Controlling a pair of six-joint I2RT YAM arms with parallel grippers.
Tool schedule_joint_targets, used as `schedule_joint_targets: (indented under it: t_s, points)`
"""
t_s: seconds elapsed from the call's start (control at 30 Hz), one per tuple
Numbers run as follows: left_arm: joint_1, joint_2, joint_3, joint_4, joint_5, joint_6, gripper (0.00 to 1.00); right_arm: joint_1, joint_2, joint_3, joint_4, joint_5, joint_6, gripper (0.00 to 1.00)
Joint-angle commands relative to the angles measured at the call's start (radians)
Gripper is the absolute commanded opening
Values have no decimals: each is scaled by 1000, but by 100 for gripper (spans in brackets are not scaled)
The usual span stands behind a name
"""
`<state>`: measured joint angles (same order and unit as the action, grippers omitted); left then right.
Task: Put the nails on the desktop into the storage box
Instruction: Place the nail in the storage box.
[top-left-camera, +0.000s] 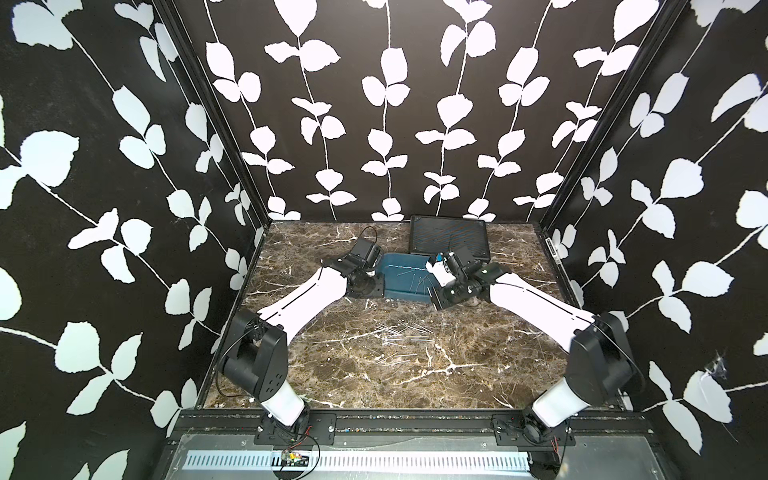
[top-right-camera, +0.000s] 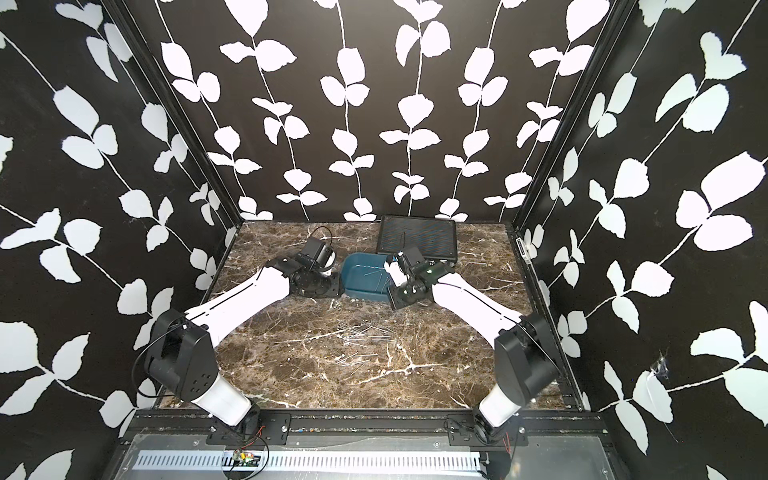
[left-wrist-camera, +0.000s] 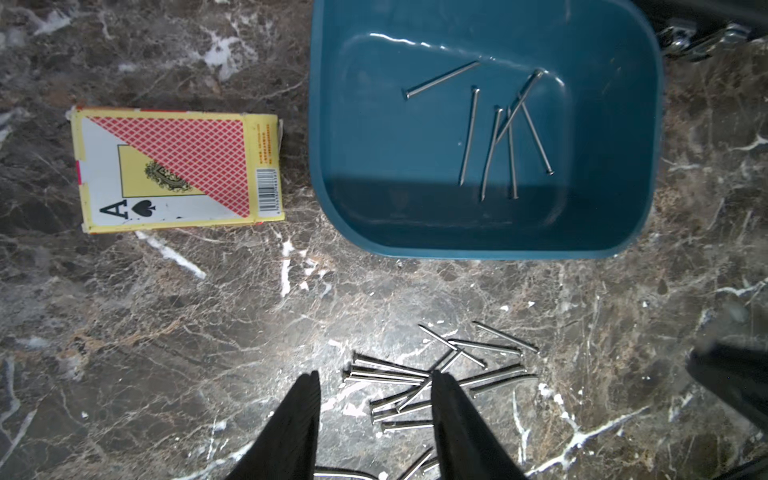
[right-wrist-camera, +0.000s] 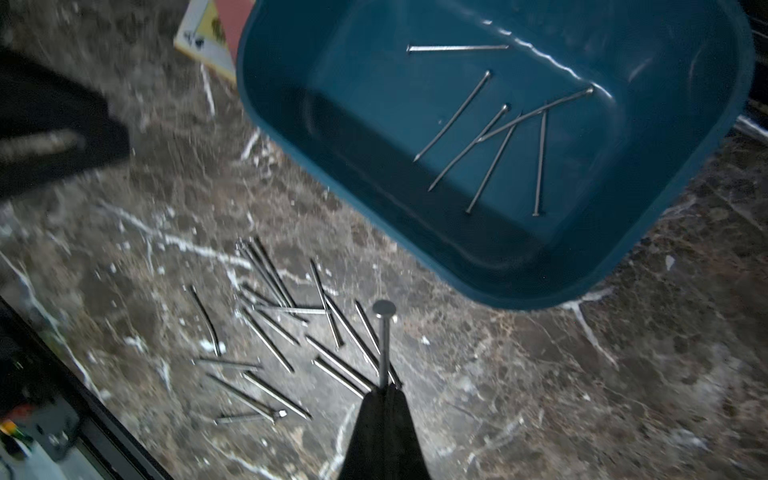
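The teal storage box (top-left-camera: 397, 266) sits at the back middle of the marble desktop (top-left-camera: 374, 382), with several nails (left-wrist-camera: 468, 136) lying in it. More nails (top-left-camera: 405, 332) lie scattered on the desktop in front of it. My left gripper (left-wrist-camera: 376, 376) is open and holds nothing, hanging over the loose nails (left-wrist-camera: 390, 365) with its fingers on either side of part of the pile. My right gripper (right-wrist-camera: 386, 386) is shut on one nail (right-wrist-camera: 384, 345). That nail sticks straight out from the tips, its head near the storage box's (right-wrist-camera: 291, 62) rim.
A yellow playing-card box (left-wrist-camera: 178, 166) lies flat to the left of the storage box. A black ribbed case (top-left-camera: 449, 235) stands against the back wall behind it. Each arm shows blurred at the edge of the other's wrist view.
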<state>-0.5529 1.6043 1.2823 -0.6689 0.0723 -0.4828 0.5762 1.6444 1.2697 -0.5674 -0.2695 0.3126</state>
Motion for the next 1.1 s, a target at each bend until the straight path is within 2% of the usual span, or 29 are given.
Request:
schedule_joint_targets:
  t_s: [0.0,0.13,0.3,0.57,1.07]
  points:
    - [1,-19,16,-8,11,-9,46,-29,69,90,68,-32,231,0]
    - [2,-35,3,-10,12,-10,46,-77,146,129,127,-24,360,0]
    - [4,-45,4,-30,2,12,46,-101,246,205,164,-6,417,0]
    - [11,-35,19,-70,-3,56,46,-103,395,355,58,31,334,0]
    - [21,-3,31,-73,12,69,46,-102,520,439,-59,121,192,0]
